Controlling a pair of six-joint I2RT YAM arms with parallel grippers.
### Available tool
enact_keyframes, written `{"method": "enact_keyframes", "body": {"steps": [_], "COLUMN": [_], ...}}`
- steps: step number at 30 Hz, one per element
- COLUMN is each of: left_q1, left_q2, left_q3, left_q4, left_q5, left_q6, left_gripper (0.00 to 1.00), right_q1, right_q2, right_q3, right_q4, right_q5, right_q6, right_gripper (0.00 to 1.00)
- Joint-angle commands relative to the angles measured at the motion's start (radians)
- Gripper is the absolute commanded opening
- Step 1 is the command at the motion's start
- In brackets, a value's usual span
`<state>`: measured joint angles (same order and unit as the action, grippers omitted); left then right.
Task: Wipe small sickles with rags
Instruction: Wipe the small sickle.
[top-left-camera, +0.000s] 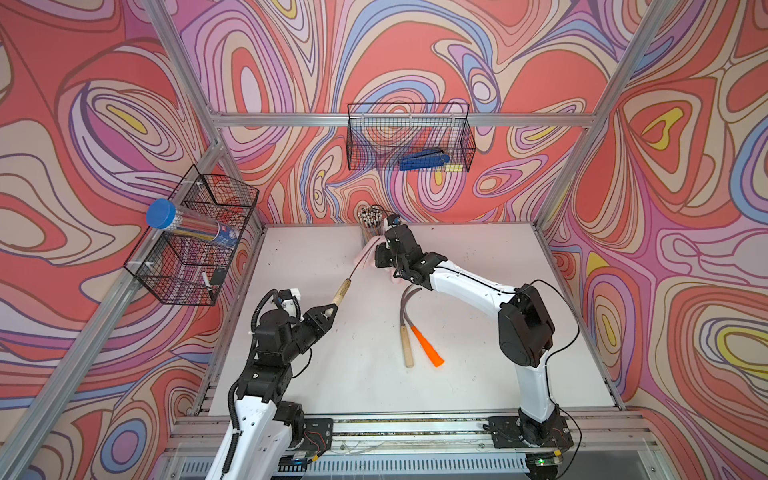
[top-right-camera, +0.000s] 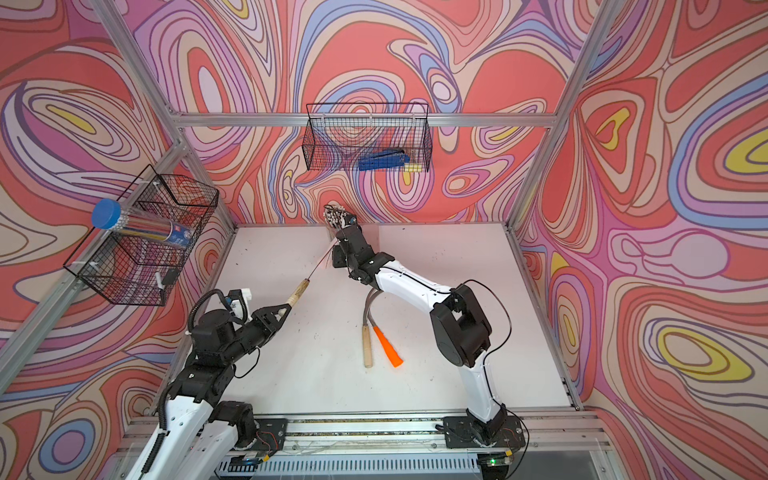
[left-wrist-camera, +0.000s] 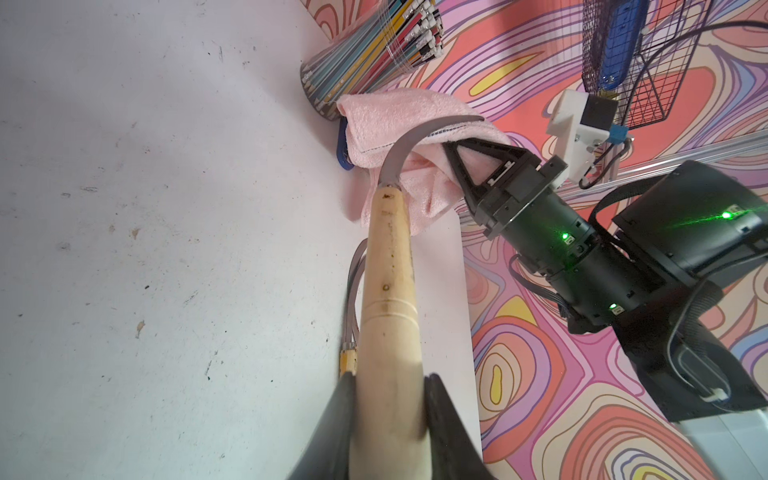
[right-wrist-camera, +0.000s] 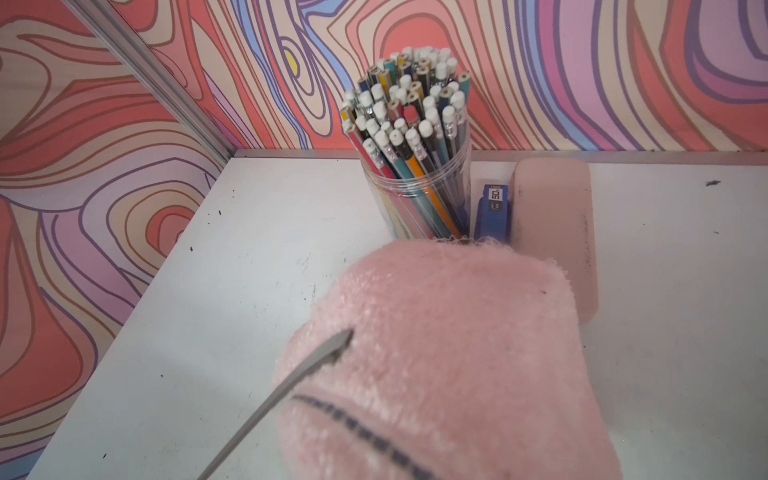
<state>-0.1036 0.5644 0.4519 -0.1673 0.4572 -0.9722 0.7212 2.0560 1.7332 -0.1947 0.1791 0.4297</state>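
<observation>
Left wall: wire basket (top-left-camera: 195, 237), with a clear blue-capped tube (top-left-camera: 162, 212) lying across its rim. Well apart from the work.

Left gripper (top-left-camera: 331, 309): fingers pressed onto the butt of the held sickle (left-wrist-camera: 388, 266). Handle is pale wood and speckled, lifted off the table (top-left-camera: 316, 374), pointing toward the back wall. The blade is thin, grey and curved, and its tip lies against the rag (left-wrist-camera: 386, 120).

It is crowded back there. The pencil cup (right-wrist-camera: 415, 166) stands right behind the rag, and a blue stapler (right-wrist-camera: 492, 210) sits between the cup and a smooth pink case (right-wrist-camera: 557, 232). I see little free room past the cloth.

Right gripper (left-wrist-camera: 451, 156): fingertips buried in the rag and closed together, pinching it. The cloth hangs bunched off them, fuzzy pale pink, with a dark stitched line along one hem.

Back wall basket (top-left-camera: 409, 137), above the table, holds a blue tool (top-left-camera: 424, 159).

Mid-table, lying flat: the wooden-handled sickle (top-left-camera: 407, 347) and the orange-handled sickle (top-left-camera: 430, 347). Their handles splay in a V and meet near the necks. Their grey blades run up under the right forearm (top-left-camera: 461, 284), which hides the tips in both top views.
</observation>
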Motion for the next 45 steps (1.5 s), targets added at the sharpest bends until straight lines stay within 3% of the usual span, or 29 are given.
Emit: {"method": "enact_keyframes", "body": {"steps": [1, 7, 25, 31, 45], "left_q1": [0.005, 0.005, 0.005, 0.005, 0.006], "left_q2": [-0.011, -0.009, -0.001, -0.006, -0.001], "left_q3": [0.019, 0.02, 0.019, 0.016, 0.017], "left_q4": [0.021, 0.021, 0.023, 0.022, 0.038], "left_q5": [0.016, 0.016, 0.017, 0.017, 0.036], "left_q6": [0.0, 0.0, 0.002, 0.001, -0.004], "left_gripper": [0.0, 0.0, 0.0, 0.0, 0.0], "right_q1": [-0.002, 0.014, 0.214, 0.212, 0.043], "right_q2": [0.009, -0.014, -0.142, -0.114, -0.021], "right_q3": [0.002, -0.113, -0.242, -0.227, -0.103], "right_q4": [0.006, 0.106, 0.216, 0.198, 0.148], "right_q5": [0.01, -0.103, -0.116, -0.064, -0.062], "right_q6": [-0.017, 0.036, 0.032, 0.034, 0.041], "right_gripper": [0.0, 0.0, 0.0, 0.0, 0.0]}}
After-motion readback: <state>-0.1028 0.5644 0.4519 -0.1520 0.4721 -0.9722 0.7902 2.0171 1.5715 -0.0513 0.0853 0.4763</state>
